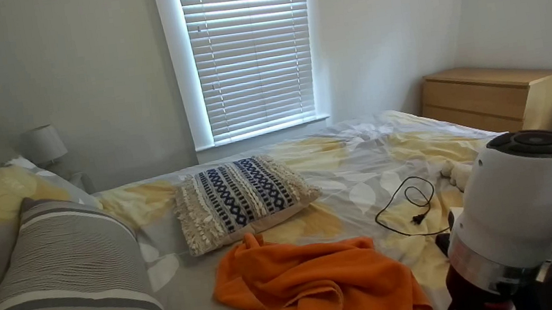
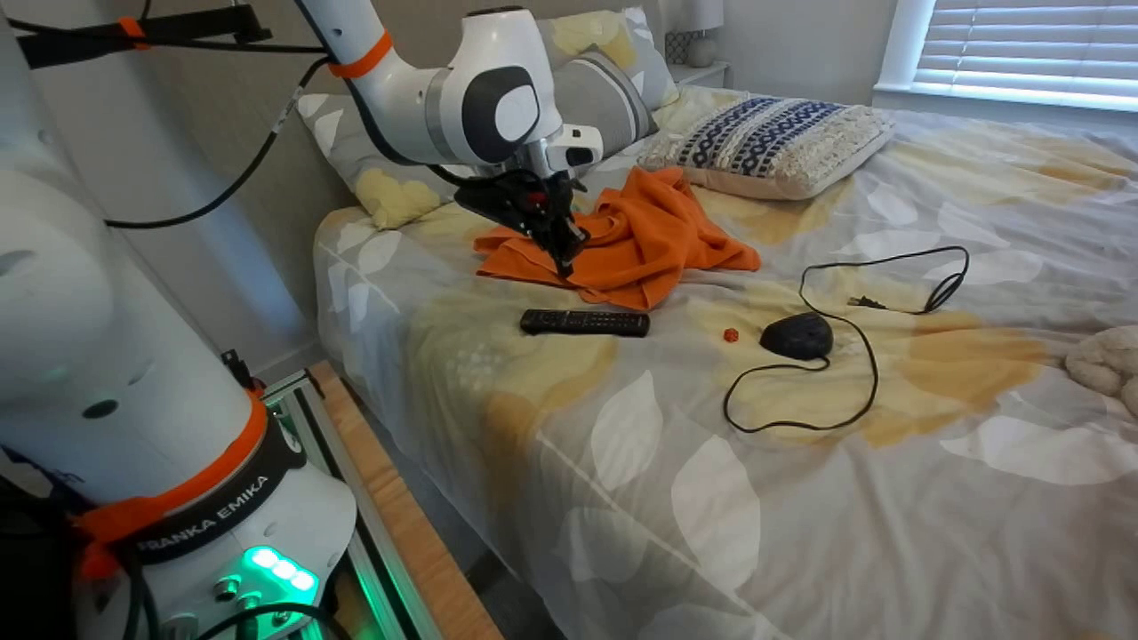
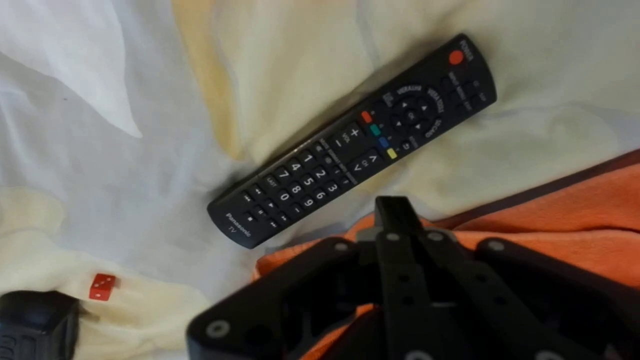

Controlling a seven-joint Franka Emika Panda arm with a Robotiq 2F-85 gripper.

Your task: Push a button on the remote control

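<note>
The black remote control [image 2: 585,323] lies face up on the bed in an exterior view. In the wrist view the remote [image 3: 312,150] runs diagonally, with a red power button [image 3: 455,57] at its upper right end, coloured keys and number keys. My gripper [image 3: 395,205] is shut with its fingertips together and nothing between them. In the wrist view the tips appear just below the remote's long side, apart from it. In an exterior view the gripper [image 2: 566,265] points down above the front of the orange cloth, higher than the remote. The remote does not show in the remaining exterior view.
An orange cloth [image 2: 658,231] lies crumpled beside the remote. A red die [image 3: 102,286] and a dark mouse-shaped object [image 2: 797,337] with a black cord [image 2: 876,373] are on the bed. A patterned pillow [image 1: 249,196] and a striped bolster [image 1: 73,277] lie farther off.
</note>
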